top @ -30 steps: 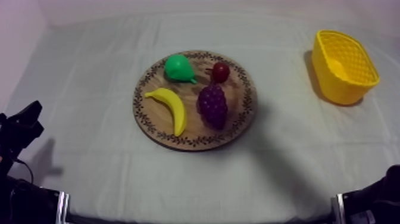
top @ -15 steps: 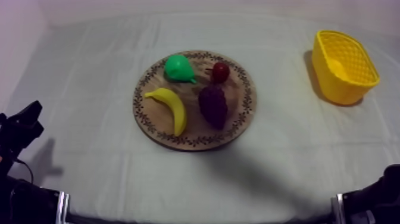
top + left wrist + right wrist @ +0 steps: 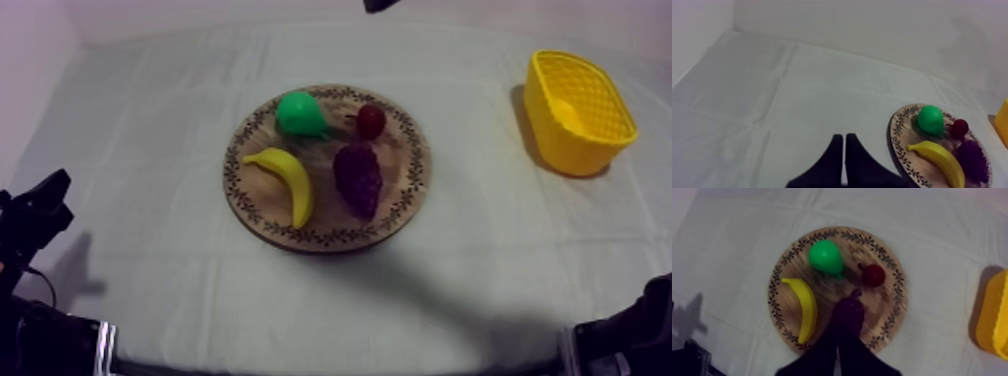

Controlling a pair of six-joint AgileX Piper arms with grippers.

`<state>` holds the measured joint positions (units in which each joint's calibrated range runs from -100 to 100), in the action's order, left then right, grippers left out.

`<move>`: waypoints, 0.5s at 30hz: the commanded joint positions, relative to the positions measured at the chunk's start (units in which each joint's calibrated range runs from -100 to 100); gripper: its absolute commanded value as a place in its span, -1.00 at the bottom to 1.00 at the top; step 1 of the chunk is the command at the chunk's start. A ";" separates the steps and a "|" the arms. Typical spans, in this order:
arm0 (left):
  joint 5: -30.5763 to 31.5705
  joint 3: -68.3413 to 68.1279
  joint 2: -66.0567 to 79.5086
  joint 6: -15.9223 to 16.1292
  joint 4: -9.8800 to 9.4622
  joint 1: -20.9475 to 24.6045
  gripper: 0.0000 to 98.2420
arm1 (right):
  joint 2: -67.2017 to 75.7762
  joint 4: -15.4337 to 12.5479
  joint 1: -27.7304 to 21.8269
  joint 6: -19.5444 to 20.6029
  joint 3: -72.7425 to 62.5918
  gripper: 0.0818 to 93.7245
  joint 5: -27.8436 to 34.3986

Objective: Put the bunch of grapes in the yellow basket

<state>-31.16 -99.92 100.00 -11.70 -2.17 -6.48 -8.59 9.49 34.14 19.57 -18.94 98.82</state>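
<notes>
My right gripper [image 3: 838, 347] is clenched on nothing: its two black fingers lie together as a narrow wedge. In the right wrist view it looks straight down on the round wooden board [image 3: 892, 313]. The fingertips show right against the near end of the bunch of grapes [image 3: 848, 312], and I cannot tell whether they touch the fruit or hang above it.

The grapes lie on the board, in the half nearer the yellow basket [image 3: 580, 112]. Just beyond them sits the small red fruit [image 3: 371, 121], with a little gap between the two. The banana [image 3: 287, 184] lies beside the grapes on the other half of the board, curved along the patterned rim. The green pear [image 3: 300, 114] sits at the far side, near the red fruit.

The basket stands well apart from the board, toward my right side of the table. From the top view I see a black arm part [image 3: 380, 5] poking in at the far edge, beyond the board.

My left gripper [image 3: 843, 156] is also closed on nothing, fingers pressed together. It sits low at its own side over the bare grey-white cloth [image 3: 772, 100], with the board off to one side of it.
</notes>
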 commanded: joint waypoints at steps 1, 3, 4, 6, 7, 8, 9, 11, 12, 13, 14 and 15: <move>0.03 0.03 0.00 0.01 0.00 0.00 -1.00 | -1.28 -0.11 0.00 0.70 1.10 -1.00 0.28; 0.03 0.03 0.00 0.01 0.00 0.00 -1.00 | -2.42 -0.42 -0.01 1.35 2.11 -0.99 0.29; 0.03 0.03 0.00 0.01 0.00 0.00 -1.00 | -2.91 -0.65 -0.10 1.65 2.51 -0.99 0.29; 0.03 0.03 0.00 0.01 0.00 0.00 -1.00 | -3.70 -1.29 -0.30 2.20 3.25 -0.98 0.29; 0.03 0.03 0.00 0.01 0.00 0.00 -1.00 | -4.04 -1.66 -0.39 2.48 3.60 -0.98 0.29; 0.03 0.03 0.00 0.01 0.00 0.00 -1.00 | -4.35 -2.04 -0.50 2.76 3.95 -0.98 0.30; 0.03 0.03 0.00 0.01 0.00 0.00 -1.00 | -4.62 -2.39 -0.57 3.02 4.30 -0.97 0.30; 0.03 0.03 0.00 0.01 0.00 0.00 -1.00 | -5.05 -2.96 -0.69 3.53 4.98 -0.95 0.27; 0.03 0.03 0.00 0.01 0.00 0.00 -1.00 | -5.21 -3.15 -0.73 3.76 5.31 -0.92 0.26; 0.03 0.03 0.00 0.01 0.00 0.00 -1.00 | -5.32 -3.32 -0.78 3.95 5.58 -0.88 0.24; 0.03 0.03 0.00 0.01 0.00 0.00 -1.00 | -5.40 -3.45 -0.82 4.09 5.77 -0.79 0.24; 0.03 0.03 0.00 0.01 0.00 0.00 -1.00 | -5.43 -3.57 -0.85 4.20 5.94 -0.65 0.23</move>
<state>-31.16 -99.92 100.00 -11.70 -2.17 -6.48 -13.98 5.89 33.34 23.73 -13.08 99.02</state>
